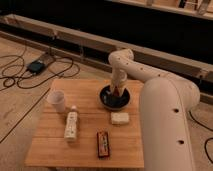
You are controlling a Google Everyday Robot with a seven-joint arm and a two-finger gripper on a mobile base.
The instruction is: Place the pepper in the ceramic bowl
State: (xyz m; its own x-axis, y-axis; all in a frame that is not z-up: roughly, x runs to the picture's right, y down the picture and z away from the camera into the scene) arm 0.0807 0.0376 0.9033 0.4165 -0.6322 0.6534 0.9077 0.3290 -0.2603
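The ceramic bowl (124,101) is dark, round and glossy and stands at the back middle of the wooden table (55,145). My gripper (115,90) points straight down into the bowl from above, its tips just over the inside. A small red-brown piece, the pepper (114,92), shows between the tips, but the gripper is open. The pepper is in the middle of the bowl; whether it touches the bottom I cannot tell.
A white cup (56,100) stands at the table's left. A small bottle (71,125) lies in front of it. An orange-and-black packet (103,144) lies near the front edge. A pale block (119,118) sits just in front of the bowl. Cables run over the floor at left.
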